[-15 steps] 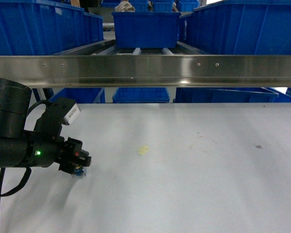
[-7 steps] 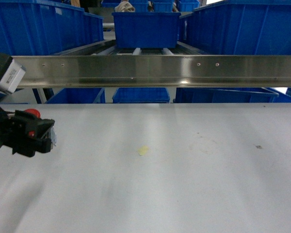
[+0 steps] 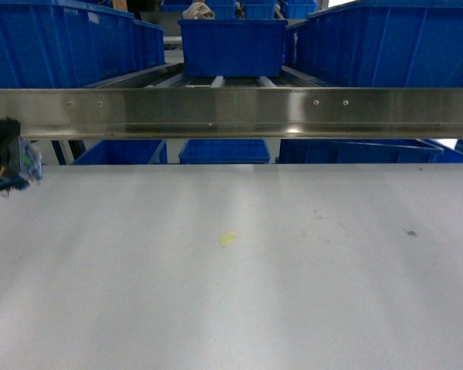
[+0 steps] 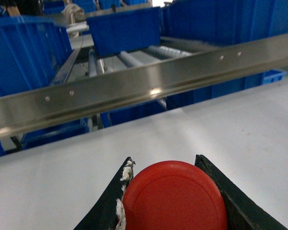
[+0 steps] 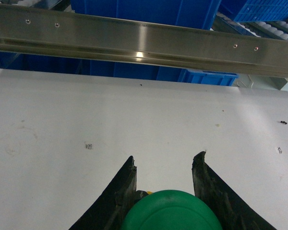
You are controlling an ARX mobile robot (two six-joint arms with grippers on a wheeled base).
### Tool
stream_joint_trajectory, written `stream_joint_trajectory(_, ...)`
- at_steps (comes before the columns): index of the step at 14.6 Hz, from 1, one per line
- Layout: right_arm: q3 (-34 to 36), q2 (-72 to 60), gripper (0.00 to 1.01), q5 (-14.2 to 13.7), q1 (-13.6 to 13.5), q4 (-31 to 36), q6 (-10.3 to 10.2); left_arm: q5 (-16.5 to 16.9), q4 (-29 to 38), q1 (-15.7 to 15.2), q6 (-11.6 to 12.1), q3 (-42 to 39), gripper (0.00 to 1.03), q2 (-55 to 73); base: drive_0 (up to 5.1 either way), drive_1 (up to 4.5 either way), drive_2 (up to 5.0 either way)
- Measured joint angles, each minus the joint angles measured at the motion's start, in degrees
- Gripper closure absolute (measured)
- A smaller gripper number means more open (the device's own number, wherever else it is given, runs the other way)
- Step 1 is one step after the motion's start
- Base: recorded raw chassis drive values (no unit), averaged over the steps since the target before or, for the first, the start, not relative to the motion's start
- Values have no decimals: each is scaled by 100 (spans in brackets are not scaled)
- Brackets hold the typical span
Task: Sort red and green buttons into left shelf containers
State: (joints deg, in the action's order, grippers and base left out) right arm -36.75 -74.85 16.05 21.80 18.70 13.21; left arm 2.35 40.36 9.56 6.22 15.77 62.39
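Red button (image 4: 175,197) sits pinched between the two black fingers of the left tool (image 4: 170,191), held above the white counter (image 4: 240,129) and facing the steel rail (image 4: 134,88) with blue bins (image 4: 125,29) behind it. Seen from the head camera, that tool (image 3: 6,166) shows only at the far left edge. The right tool (image 5: 164,184) grips the green button (image 5: 170,211) between its fingers, high over the counter.
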Motion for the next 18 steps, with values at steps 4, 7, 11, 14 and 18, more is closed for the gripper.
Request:
stream_joint_trajectory(4,0,0,70,0,0,0,0,-393,-645,603,-168,-2,71,-1591,0,0,0)
stream_joint_trajectory(7,0,0,70,0,0,0,0,-431,-693,584,-168,-2,71,-1530,0,0,0)
stream_joint_trajectory(11,0,0,70,0,0,0,0,-431,-691,586,-168,-2,71,-1539,0,0,0)
stream_joint_trajectory(14,0,-4,70,0,-4,-7,0,-433,-695,586,-168,-2,71,-1523,1,-278,280)
stream_joint_trajectory(18,0,0,70,-2,4,4,0,-420,-671,599,-168,-2,71,-1541,-247,-187,447)
